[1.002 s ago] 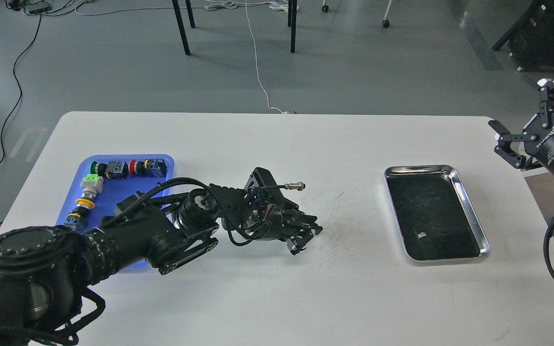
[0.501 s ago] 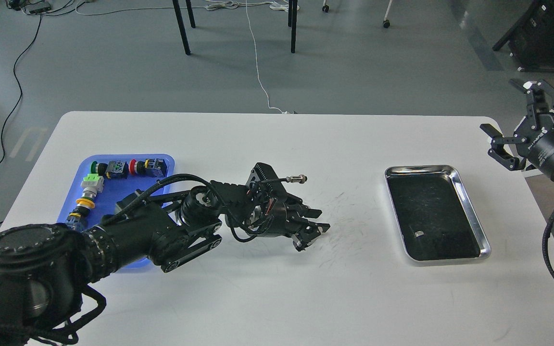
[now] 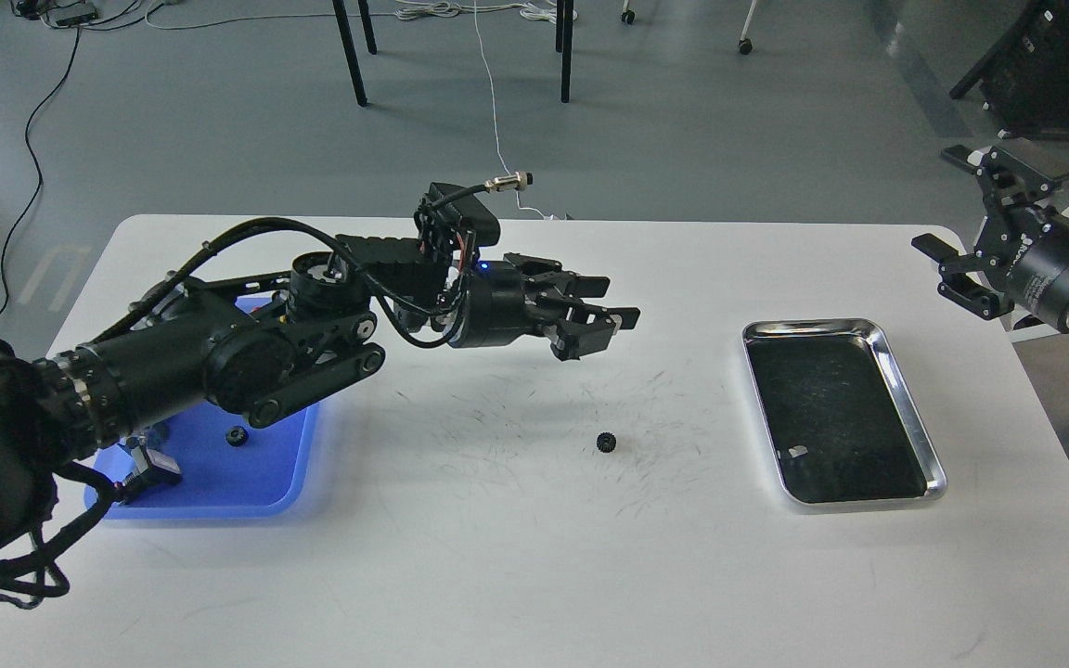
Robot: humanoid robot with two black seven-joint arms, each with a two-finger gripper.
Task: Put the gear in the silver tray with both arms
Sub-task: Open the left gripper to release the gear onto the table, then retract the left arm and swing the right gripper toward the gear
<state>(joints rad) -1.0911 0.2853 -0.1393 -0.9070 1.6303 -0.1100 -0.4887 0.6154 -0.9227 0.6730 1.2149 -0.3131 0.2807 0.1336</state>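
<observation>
Now the gear [image 3: 606,443] lies loose on the white tabletop [image 3: 516,557], between the blue tray [image 3: 219,482] and the silver tray [image 3: 906,408].

I see my left gripper [image 3: 595,327] above it, fingers spread and holding nothing; my right gripper [image 3: 971,223] hangs beyond the silver tray, fingers wide apart. Its label is too blurred to read.

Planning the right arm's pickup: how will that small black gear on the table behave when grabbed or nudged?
The gear lies flat on the white table, so it probably won't roll. It looks rigid, small and thin, likely hard to pinch. A nudge would probably slide it.
</observation>
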